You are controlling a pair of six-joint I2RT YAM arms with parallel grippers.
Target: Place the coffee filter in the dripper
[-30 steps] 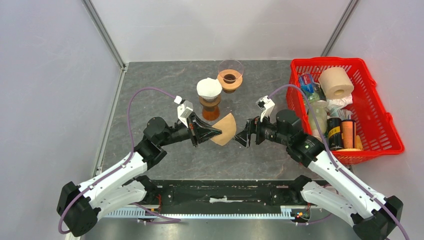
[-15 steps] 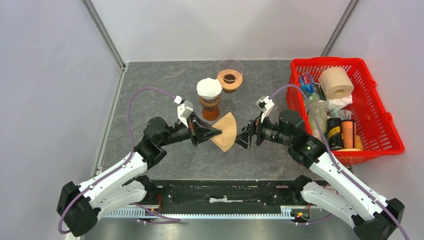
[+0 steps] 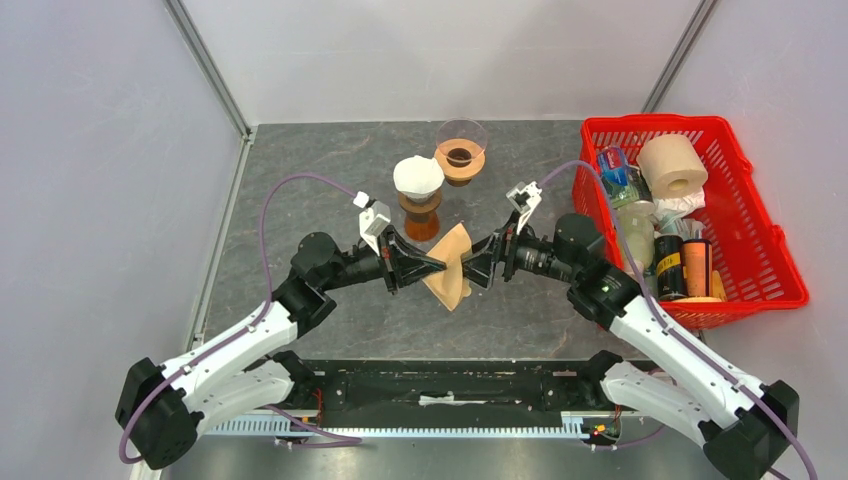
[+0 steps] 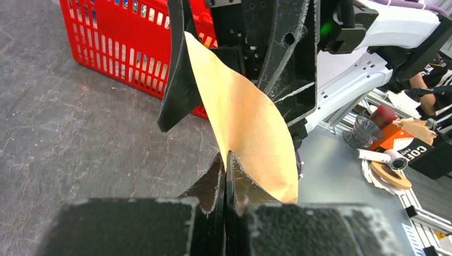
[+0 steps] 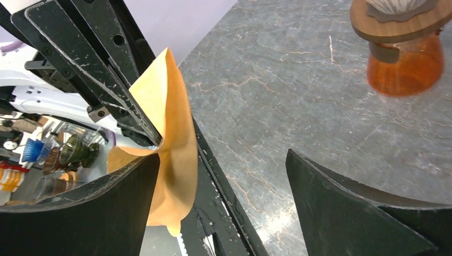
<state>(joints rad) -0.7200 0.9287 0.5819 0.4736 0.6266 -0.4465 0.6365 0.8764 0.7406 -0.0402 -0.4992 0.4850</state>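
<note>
**A:** Grey slate worktop [image 3: 300, 160], walled on three sides. Where's the coffee filter [image 4: 245, 117]?

**B:** Centre of the overhead frame, up off the slate, between the two arms. Brown paper, bowed, with one corner hanging down.

**A:** Left claw [image 4: 226, 160]?

**B:** Clamped on the filter's near edge. Fingers pressed together, paper pinched between them.

**A:** Right claw [image 5: 223, 157]?

**B:** Spread wide, gripping nothing. The filter's far edge sits inside the gap against one finger. The other finger is well apart from it.

**A:** Drippers?

**B:** Two, just above the filter in the overhead view. The lined dripper [image 3: 418, 178] has a white filter in it and sits on an amber server. The clear dripper [image 3: 461, 150] is just to its upper right.

**A:** Anything else?

**B:** Red basket [image 3: 650, 121] full of clutter, right side of the frame.
</note>
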